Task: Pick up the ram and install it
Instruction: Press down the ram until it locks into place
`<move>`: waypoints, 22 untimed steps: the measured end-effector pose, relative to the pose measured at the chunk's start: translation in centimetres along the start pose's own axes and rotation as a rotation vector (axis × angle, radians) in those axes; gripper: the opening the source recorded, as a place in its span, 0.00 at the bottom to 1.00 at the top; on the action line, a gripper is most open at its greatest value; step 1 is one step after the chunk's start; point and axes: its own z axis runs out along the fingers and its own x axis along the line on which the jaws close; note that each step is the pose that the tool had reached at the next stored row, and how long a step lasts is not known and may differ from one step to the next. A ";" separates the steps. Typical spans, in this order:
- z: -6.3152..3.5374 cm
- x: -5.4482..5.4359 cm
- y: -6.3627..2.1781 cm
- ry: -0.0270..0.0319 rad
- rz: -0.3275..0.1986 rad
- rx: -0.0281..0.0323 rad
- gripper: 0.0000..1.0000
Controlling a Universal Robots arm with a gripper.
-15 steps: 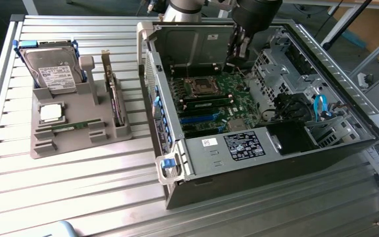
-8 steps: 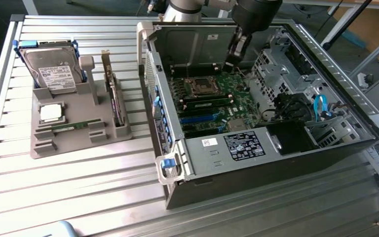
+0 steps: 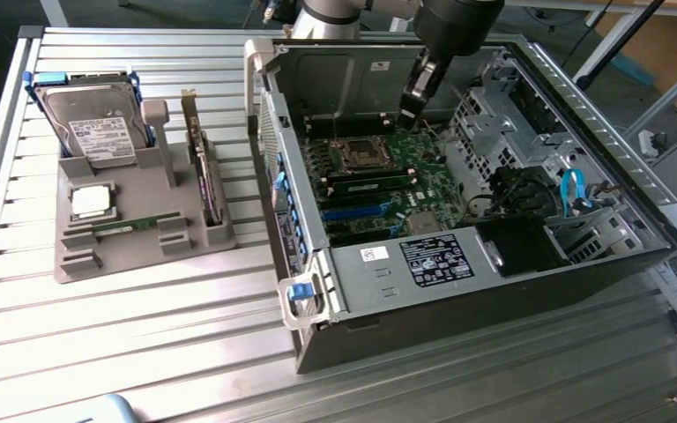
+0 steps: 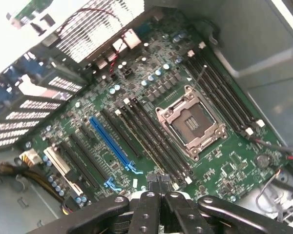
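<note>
Hanging inside the open computer case, my pincer is pressed together, with nothing I can see between its tips. It sits well above the green motherboard, near the long dark memory slots beside the empty silver chip socket. One ram stick lies flat in the grey holder tray on the table, well apart from the case, at the exterior view's left.
</note>
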 end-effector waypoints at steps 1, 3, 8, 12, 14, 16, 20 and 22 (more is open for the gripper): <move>0.00 0.0 0.00 0.0000 0.016 -0.0001 0.10; 0.00 0.0 0.00 -0.0001 0.046 -0.0002 0.10; 0.00 0.0 0.00 -0.0003 0.126 -0.0005 0.10; 0.00 0.0 0.00 -0.0005 0.195 -0.0007 0.10; 0.00 0.0 0.00 -0.0006 0.229 -0.0008 0.10; 0.00 0.0 0.00 -0.0007 0.259 -0.0009 0.10; 0.00 0.0 0.00 -0.0008 0.322 -0.0012 0.10; 0.00 0.0 0.00 -0.0009 0.354 -0.0013 0.10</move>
